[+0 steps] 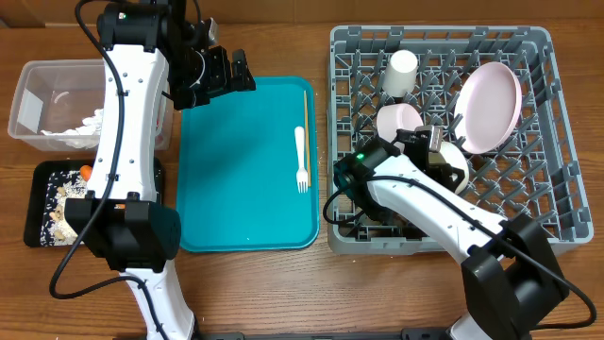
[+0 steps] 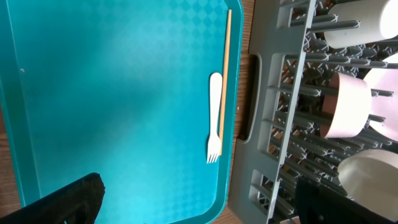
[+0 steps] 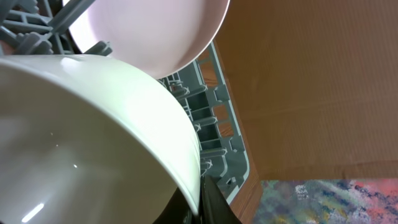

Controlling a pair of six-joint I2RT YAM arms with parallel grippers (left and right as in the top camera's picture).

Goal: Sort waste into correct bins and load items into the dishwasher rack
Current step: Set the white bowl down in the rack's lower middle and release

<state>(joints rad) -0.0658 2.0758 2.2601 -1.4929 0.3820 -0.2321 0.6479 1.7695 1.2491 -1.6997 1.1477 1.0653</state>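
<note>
The right fingers (image 3: 208,202) pinch the white bowl (image 3: 93,143) in the grey rack (image 1: 540,203). The left fingers (image 2: 68,200) spread wide over the teal tray (image 2: 112,93) holding fork (image 2: 214,118) and chopstick (image 2: 227,50). Only overhead shows the clear tub (image 1: 38,94).

Glossy white bowl (image 3: 93,124); matt grey plastic rack (image 1: 557,203); smooth teal tray (image 1: 236,170); wooden chopstick (image 2: 227,50).

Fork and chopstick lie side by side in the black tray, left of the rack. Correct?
Wrong tray. The fork and chopstick lie side by side on the teal tray, left of the rack. The overhead view shows it.
</note>
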